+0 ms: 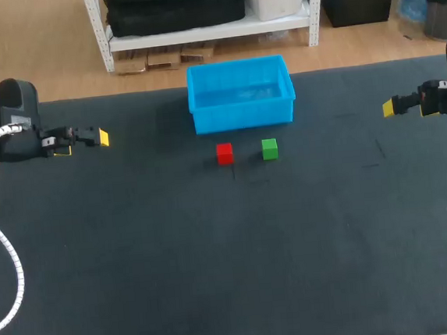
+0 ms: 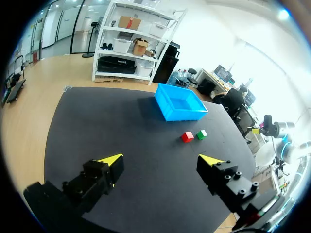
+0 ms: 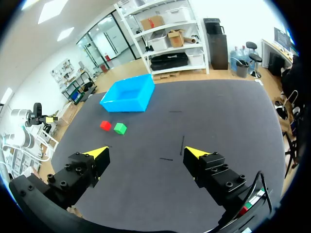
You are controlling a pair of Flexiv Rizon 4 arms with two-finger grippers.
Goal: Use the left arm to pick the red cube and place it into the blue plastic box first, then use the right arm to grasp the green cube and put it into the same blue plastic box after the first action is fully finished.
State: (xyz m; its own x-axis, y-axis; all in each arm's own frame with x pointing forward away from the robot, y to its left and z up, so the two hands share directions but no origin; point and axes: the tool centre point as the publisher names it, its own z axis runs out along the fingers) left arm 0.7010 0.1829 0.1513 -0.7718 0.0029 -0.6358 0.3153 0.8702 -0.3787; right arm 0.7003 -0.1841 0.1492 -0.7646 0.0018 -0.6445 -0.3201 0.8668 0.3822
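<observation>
See the red cube resting on the dark table, just in front of the blue plastic box, close to its front wall but not touching it. See the green cube just beside it, on the red one's right in the head view, with a small gap between the 2. Find both cubes lined up along the box's front wall, near its middle, and both outside it. Find the box open-topped, sitting toward the table's far edge.

Hold the left gripper above the table's left side, well apart from the cubes and the box. Have its 2 yellow-tipped fingers spread wide, with only bare tabletop showing between them. In the left wrist view, look out along the fingers at the box, red cube and green cube well ahead.

Hold the right gripper above the table's right side, likewise far from the cubes. Have its 2 fingers spread wide too, gripping nothing. In the right wrist view, see the green cube a little nearer than the red one, both well ahead of the gripper, with the box beyond them.
</observation>
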